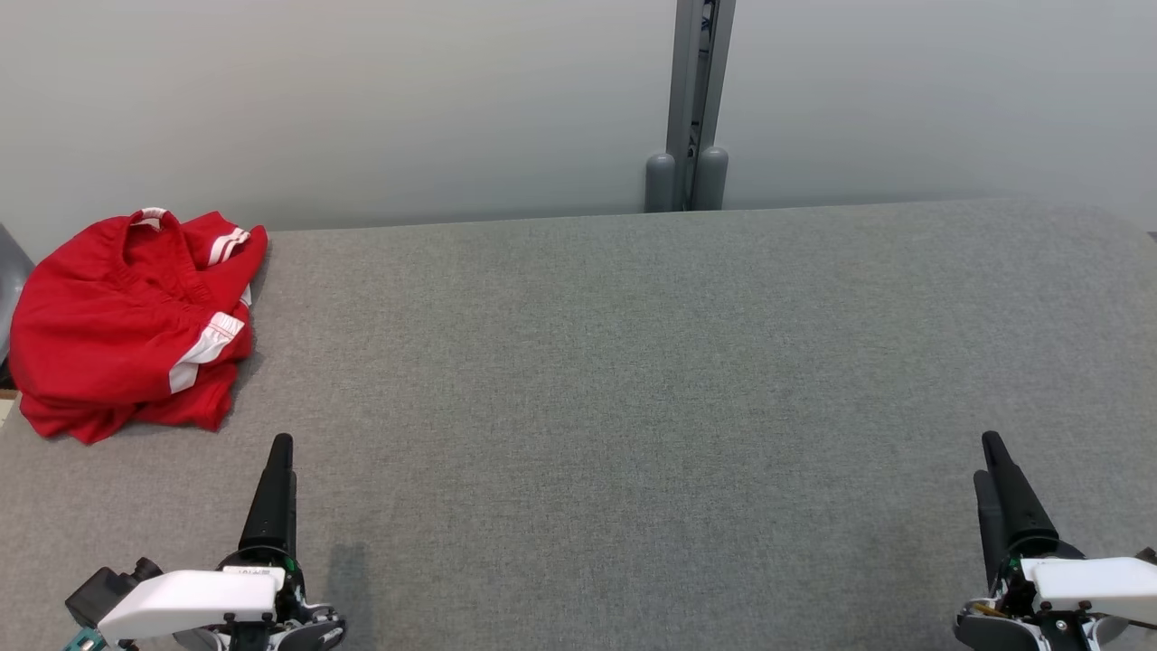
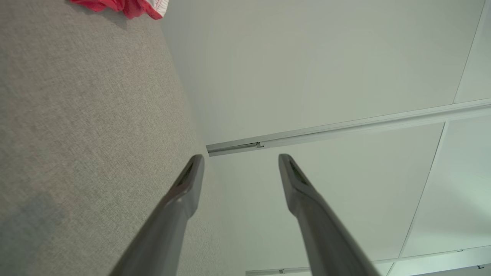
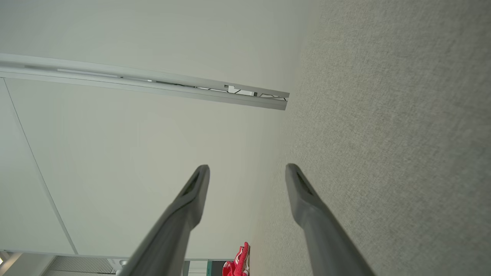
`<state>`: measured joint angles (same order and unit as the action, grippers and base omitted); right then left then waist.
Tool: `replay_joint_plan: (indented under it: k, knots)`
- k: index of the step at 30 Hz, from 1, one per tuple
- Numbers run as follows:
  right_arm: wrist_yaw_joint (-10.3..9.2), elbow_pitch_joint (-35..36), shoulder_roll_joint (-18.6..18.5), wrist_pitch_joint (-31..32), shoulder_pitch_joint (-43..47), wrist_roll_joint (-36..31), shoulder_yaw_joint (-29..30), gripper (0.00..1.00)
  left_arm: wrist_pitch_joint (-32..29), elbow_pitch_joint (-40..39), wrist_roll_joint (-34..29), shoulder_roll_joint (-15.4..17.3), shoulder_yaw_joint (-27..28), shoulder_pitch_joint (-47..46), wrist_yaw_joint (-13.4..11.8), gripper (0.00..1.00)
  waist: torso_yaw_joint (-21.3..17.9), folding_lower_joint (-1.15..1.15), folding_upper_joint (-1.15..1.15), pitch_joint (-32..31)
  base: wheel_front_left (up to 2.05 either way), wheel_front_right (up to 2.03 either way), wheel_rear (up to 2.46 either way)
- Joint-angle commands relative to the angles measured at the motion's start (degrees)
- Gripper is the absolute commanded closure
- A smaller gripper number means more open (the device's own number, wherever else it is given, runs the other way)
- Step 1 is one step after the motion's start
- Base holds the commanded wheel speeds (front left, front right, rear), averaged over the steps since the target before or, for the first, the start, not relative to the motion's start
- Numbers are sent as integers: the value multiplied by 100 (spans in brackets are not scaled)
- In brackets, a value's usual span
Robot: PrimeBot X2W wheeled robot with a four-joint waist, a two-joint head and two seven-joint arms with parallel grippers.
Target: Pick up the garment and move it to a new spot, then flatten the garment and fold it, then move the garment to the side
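Where the garment lies: we see the red garment (image 1: 136, 316), with white stripes, bunched in a loose heap at the far left corner of the grey surface (image 1: 633, 380), close to the wall (image 1: 407, 99); a bit of its edge also shows at the top of the left wrist view.
Why that matters: crumpled and pushed to the edge, it has no room to be spread, so we judge the move to the open middle comes first.
Our left jaws: spread wide with nothing between them; they sit low at the near left, pointing level at the far wall, to the right of the heap, near it but not touching.
Our right jaws: just as wide and empty, at the near right, well apart from the garment.
Why held so: we take this as a ready pose, open ahead of a grasp, which leaves the middle free.
Step in hand: pickup not yet begun; the left jaws are the closer pair for it.
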<state>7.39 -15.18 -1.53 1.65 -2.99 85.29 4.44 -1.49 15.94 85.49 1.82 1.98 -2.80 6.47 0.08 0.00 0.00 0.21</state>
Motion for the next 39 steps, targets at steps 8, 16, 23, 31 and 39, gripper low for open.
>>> replay_joint_plan:
  k: [8,16,23,31,39]
  knots:
    - [5,383,-76,-275,-85,-1174,-134,0,258,-280,-1183,67,-229,-244,-196,0,9,0,0,-2,0,0,0]
    - [6,556,-87,-450,-53,-2067,-172,0,429,-416,-2143,73,-386,-211,-427,0,21,0,0,-13,0,0,0]
    - [7,647,-94,-567,-7,-2785,-185,0,550,-437,-2854,78,-470,-156,-537,0,28,0,0,-26,0,0,0]
    - [8,737,-102,-721,41,-3725,-299,0,700,-453,-3764,83,-548,-54,-639,0,26,0,0,-51,0,0,0]
    - [9,808,-110,-860,83,-4501,-355,0,836,-396,-4496,89,-592,21,-724,0,34,0,0,-76,0,0,0]
